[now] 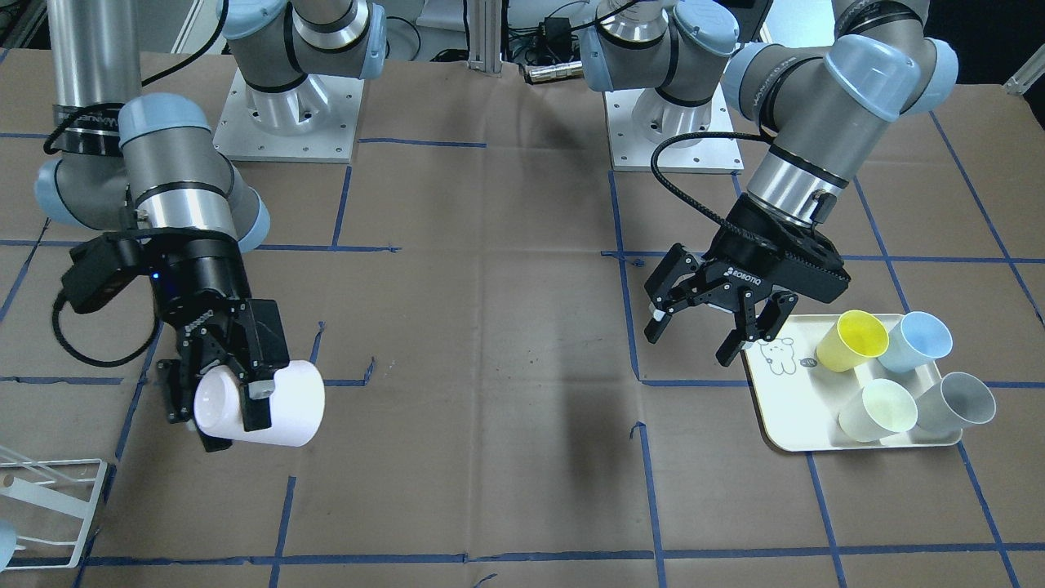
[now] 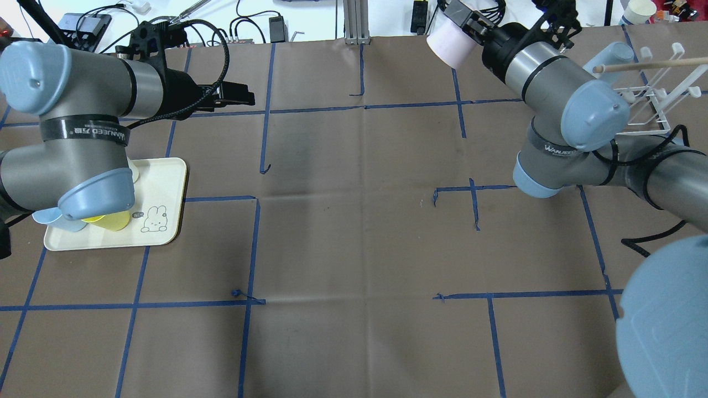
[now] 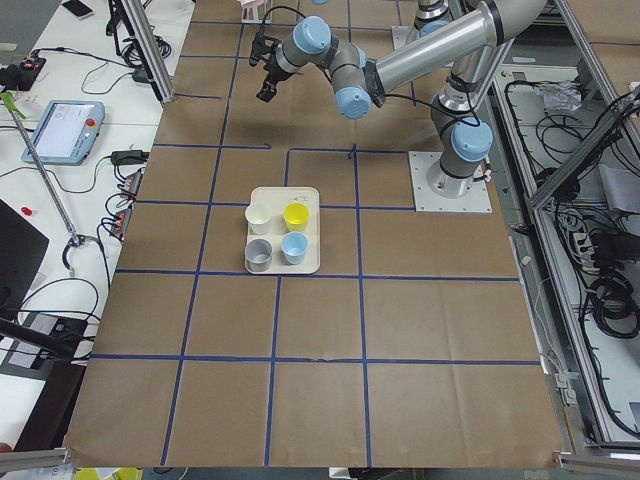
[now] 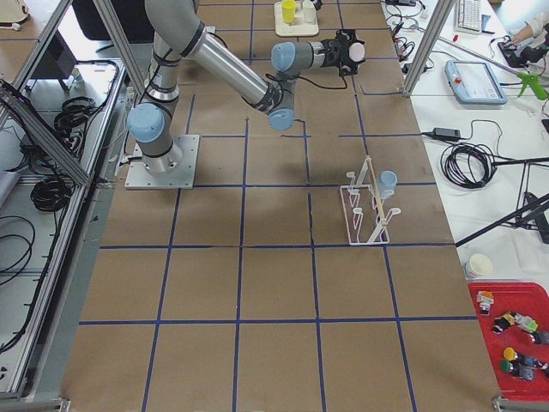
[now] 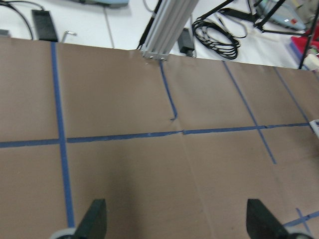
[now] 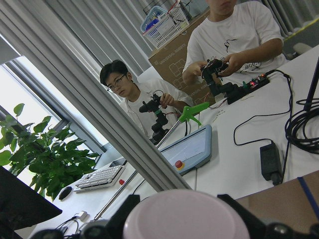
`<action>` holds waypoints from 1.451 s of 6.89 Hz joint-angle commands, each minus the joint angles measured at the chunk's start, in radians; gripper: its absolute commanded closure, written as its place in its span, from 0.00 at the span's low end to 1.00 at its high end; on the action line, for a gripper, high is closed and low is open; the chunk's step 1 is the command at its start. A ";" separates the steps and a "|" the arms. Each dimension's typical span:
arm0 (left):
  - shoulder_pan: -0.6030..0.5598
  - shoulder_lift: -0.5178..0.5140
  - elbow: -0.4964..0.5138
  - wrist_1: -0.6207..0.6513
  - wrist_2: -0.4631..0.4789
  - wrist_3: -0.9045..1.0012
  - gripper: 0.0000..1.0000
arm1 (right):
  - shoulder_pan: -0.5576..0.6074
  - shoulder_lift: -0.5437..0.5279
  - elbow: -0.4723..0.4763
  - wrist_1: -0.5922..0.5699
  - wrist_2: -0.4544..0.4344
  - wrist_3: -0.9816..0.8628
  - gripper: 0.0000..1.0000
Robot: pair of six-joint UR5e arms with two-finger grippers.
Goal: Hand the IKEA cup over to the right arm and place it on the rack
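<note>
The brown-papered table [image 1: 506, 343], crossed with blue tape lines, is lying beneath both tools. The right arm [image 1: 175, 188] is reaching out over it, and so is the left arm [image 1: 808, 147].

The white wire rack [image 4: 367, 215] is standing off to the outer side of the right gripper [image 1: 233, 416], well apart from it, and is carrying one blue cup [image 4: 389, 179].

The cream tray [image 1: 788, 412] with a bear drawing is sitting below the "ROBOTIQ"-marked left gripper [image 1: 694, 341], mostly to its outer side.

The right gripper is clamping its fingers on the pale pink cup [image 1: 286, 404]. This cup is lying on its side in the grip, raised clear of the table.

The left gripper is hanging in the air with its jaws spread wide and nothing between them.

On the tray, beyond the left gripper's fingertips, four cups are sitting mouths up:
- a yellow cup [image 1: 853, 339]
- a light blue cup [image 1: 918, 341]
- a pale green cup [image 1: 878, 408]
- a grey cup [image 1: 955, 404]
</note>
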 commanded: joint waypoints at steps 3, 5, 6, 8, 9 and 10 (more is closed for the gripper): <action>-0.130 -0.041 0.293 -0.547 0.348 -0.112 0.01 | -0.302 -0.028 -0.035 0.000 0.174 -0.583 0.71; -0.142 -0.064 0.438 -0.804 0.405 -0.123 0.01 | -0.457 -0.002 -0.122 0.018 0.363 -0.671 0.71; -0.142 -0.038 0.438 -0.823 0.406 -0.113 0.01 | -0.523 0.051 -0.170 0.064 0.458 -0.762 0.71; -0.137 0.011 0.420 -0.882 0.452 -0.064 0.01 | -0.602 0.215 -0.395 0.190 0.614 -0.817 0.71; -0.135 0.051 0.392 -0.882 0.442 -0.030 0.02 | -0.637 0.278 -0.446 0.190 0.651 -0.818 0.71; -0.137 0.080 0.344 -0.866 0.442 -0.028 0.02 | -0.668 0.323 -0.484 0.190 0.696 -0.821 0.71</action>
